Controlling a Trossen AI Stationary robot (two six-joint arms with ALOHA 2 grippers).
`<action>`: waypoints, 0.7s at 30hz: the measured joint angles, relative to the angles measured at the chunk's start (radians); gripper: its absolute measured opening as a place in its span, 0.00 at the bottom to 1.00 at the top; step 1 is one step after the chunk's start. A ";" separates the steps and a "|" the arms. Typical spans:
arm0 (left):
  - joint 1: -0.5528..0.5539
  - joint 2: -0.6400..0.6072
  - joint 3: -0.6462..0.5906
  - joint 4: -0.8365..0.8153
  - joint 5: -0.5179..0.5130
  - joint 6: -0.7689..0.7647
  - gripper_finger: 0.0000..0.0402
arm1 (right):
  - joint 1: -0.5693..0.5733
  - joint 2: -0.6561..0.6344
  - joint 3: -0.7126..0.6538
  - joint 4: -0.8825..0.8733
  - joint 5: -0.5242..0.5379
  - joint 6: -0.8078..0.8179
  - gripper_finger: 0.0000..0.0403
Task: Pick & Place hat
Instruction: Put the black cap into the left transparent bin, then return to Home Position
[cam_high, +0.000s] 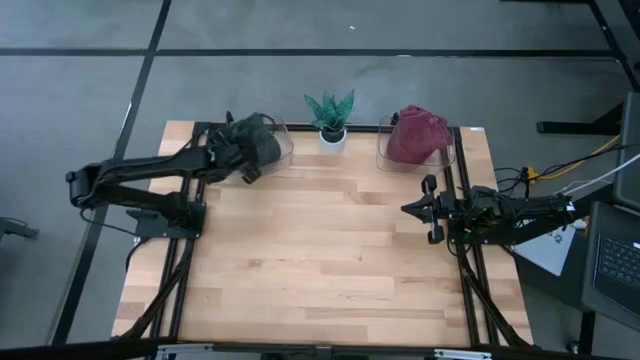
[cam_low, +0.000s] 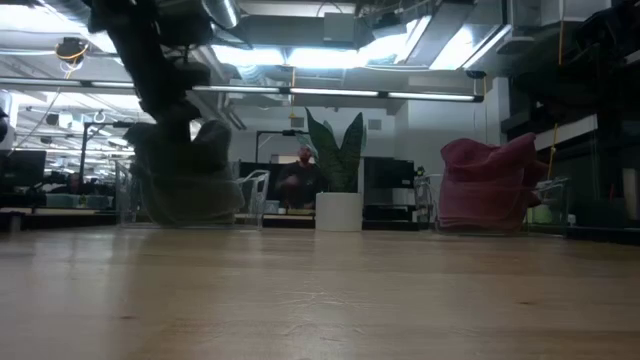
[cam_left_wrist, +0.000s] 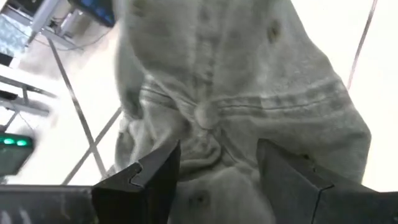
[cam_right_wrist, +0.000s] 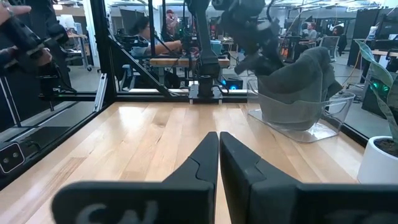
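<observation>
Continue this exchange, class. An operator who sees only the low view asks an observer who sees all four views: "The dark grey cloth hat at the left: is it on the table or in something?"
Observer: From above, the dark grey cloth hat sits in a clear plastic bin at the table's far edge, left of the small green potted plant.
Operator: Is the left arm gripping it?
Observer: No. In the left wrist view the left gripper has its fingers apart, with the hat's crown beyond the gap.
Operator: Where is the right arm?
Observer: The right gripper is over the table's right side, fingers shut and empty.
</observation>
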 joint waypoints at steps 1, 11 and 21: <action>0.000 -0.019 0.000 0.000 0.001 0.000 0.52 | 0.000 0.000 0.000 0.000 0.000 0.000 0.04; -0.003 -0.160 0.000 0.010 -0.057 0.003 0.52 | 0.000 0.000 0.000 0.000 0.000 0.000 0.04; -0.175 -0.238 0.000 0.170 0.106 0.037 0.51 | 0.000 0.000 0.000 0.000 0.000 0.000 0.04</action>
